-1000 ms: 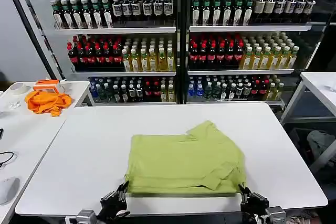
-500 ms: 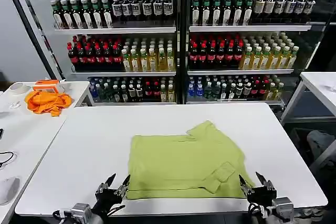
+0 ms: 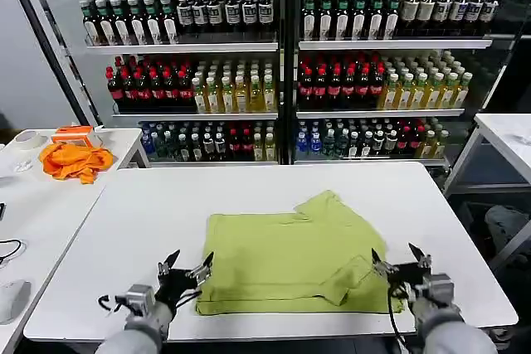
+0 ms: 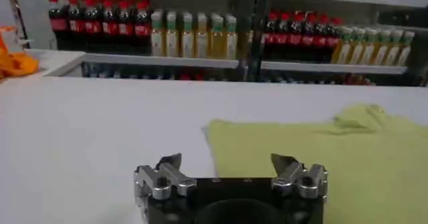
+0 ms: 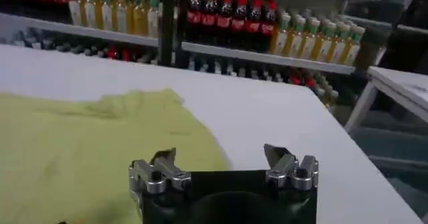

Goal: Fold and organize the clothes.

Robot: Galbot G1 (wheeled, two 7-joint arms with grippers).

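the folded lime-green cotton t-shirt (image 3: 290, 259) lies long-side across the white table (image 3: 124, 230), bare tabletop around it. left gripper (image 3: 186, 269) and right gripper (image 3: 399, 262) flank its near corners, fingers spread, holding nothing.

T-shirt (image 3: 290, 259): matt lime cotton-like cloth, soft creases. Table (image 3: 249, 196): smooth white, slight sheen. Left gripper (image 3: 186, 269) and right gripper (image 3: 399, 261): black fingertips on grey metal linkages (black housings), frame bottom.

This looks like a shop mock-up or retail test lab. Tall shelves (image 3: 282, 47) behind hold tidy rows of bottled drinks (image 3: 332, 80) sorted by colour, while plain white desks (image 3: 149, 221) stand in front like workstations.
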